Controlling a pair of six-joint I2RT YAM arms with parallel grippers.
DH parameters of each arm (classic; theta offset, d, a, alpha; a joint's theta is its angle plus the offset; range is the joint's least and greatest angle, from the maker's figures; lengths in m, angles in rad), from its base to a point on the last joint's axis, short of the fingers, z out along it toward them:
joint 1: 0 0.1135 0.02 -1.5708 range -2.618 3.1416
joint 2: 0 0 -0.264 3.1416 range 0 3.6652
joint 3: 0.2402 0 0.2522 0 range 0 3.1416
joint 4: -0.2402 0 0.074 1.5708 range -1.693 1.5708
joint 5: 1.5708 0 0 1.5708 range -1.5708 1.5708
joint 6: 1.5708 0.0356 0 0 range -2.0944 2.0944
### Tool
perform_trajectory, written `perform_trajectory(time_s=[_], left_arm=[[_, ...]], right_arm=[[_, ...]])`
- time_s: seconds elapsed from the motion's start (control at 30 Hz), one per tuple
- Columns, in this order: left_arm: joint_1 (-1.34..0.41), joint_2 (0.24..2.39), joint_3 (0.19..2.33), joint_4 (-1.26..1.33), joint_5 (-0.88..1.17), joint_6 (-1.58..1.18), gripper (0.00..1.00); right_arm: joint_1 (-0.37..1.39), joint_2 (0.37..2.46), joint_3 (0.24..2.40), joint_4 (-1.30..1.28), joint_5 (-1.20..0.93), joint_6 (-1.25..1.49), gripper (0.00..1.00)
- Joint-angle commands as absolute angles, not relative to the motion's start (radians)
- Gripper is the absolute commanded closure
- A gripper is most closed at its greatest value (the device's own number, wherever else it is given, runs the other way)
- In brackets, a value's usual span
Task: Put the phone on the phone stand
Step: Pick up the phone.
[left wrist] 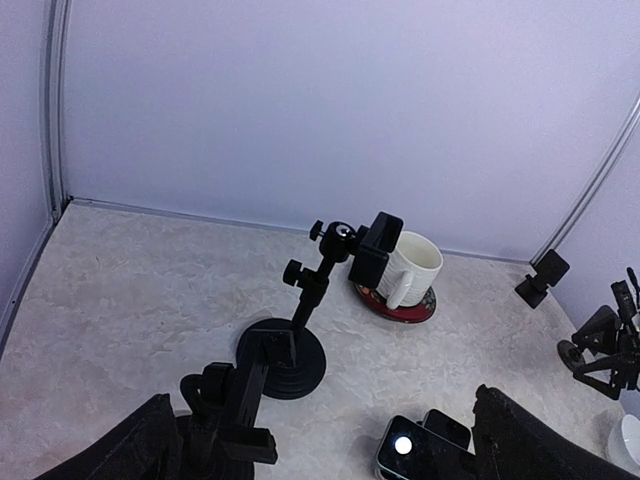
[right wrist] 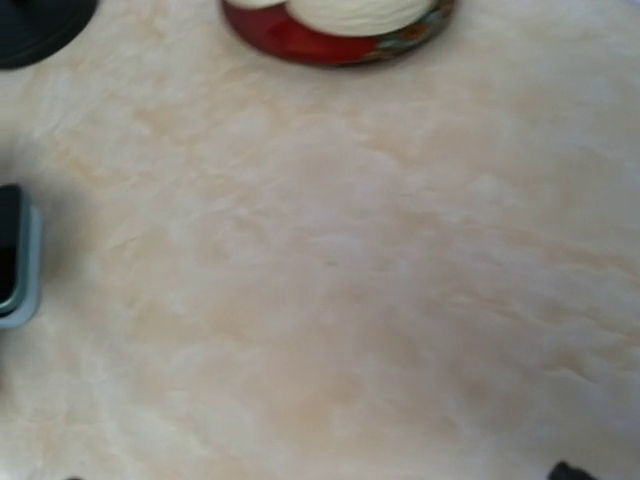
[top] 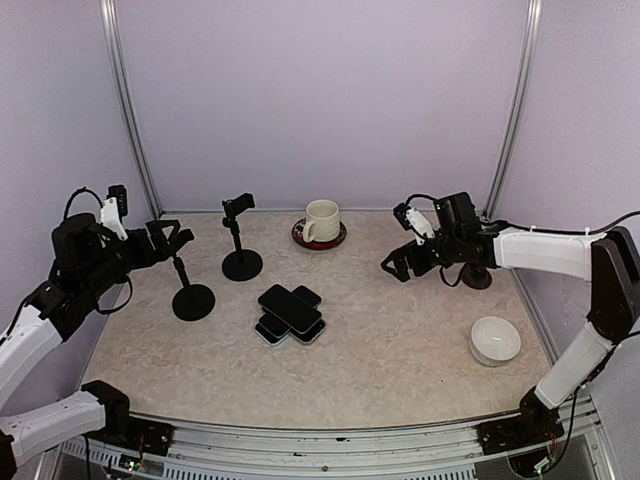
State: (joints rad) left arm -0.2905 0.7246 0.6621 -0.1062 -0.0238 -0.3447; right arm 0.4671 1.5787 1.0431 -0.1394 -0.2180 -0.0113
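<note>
Black, glossy phones [top: 291, 314] lie stacked mid-surface [top: 420, 350] in the top view. Both pincers are wide and empty: the left pincer [top: 172, 240] beside a phone stand [top: 193, 290], the right pincer [top: 400, 265] well apart.

Left wrist: the phone stand is ahead, the phones at the bottom edge.

Right wrist: one phone's edge shows at left.

The phones are likely stiff, slick and thin, so grip the top one's long edges.

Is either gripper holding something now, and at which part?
Nothing is held. The left gripper and the right gripper are both open and empty; the pile of flat black phones lies untouched on the beige marbled table.
</note>
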Motion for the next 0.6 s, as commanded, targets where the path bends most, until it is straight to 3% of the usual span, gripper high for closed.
perform_trajectory(time_s=[0.0, 0.57], left_arm=[[-0.282, 0.719, 0.661, -0.105, -0.008, -0.348, 0.01], [-0.278, 0.713, 0.66, -0.106, -0.011, -0.347, 0.01]], right_arm=[[0.535, 1.636, 1.109, -0.143, -0.193, -0.02, 0.0], [0.8, 1.964, 1.408, -0.152, -0.174, 0.0, 0.0]])
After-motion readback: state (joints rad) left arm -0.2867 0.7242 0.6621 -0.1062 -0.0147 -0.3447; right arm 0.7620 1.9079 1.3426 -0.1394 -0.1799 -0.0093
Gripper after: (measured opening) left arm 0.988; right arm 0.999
